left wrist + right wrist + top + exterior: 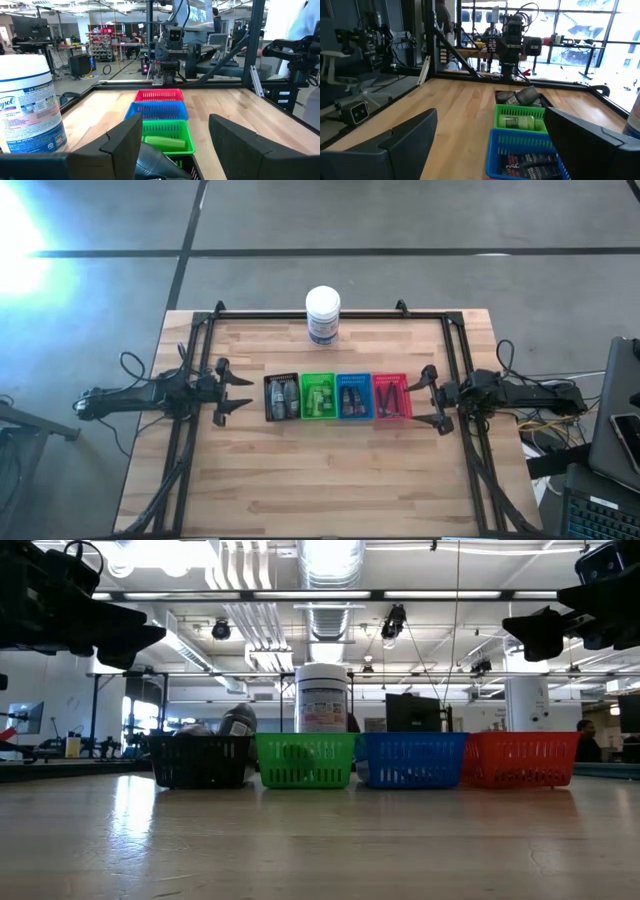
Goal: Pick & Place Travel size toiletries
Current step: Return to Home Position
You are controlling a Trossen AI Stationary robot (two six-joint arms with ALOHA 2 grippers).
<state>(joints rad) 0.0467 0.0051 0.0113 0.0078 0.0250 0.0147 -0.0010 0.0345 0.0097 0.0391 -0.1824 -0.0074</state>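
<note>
Four small bins stand in a row mid-table: black (281, 397), green (318, 396), blue (353, 397), red (391, 397). Grey oval tubes (520, 96) lie in the black bin, green little bottles (520, 121) in the green one, dark brownish tubes (530, 161) in the blue one, dark razors (392, 395) in the red one. My left gripper (237, 387) hovers open above the table, left of the black bin. My right gripper (428, 395) hovers open, right of the red bin. Neither holds anything.
A big white jar with a blue label (323, 315) stands upright near the far edge, behind the green bin. A dark metal frame (330, 314) borders the table's far and side edges. Bare wood (320, 480) lies on the near side of the bins.
</note>
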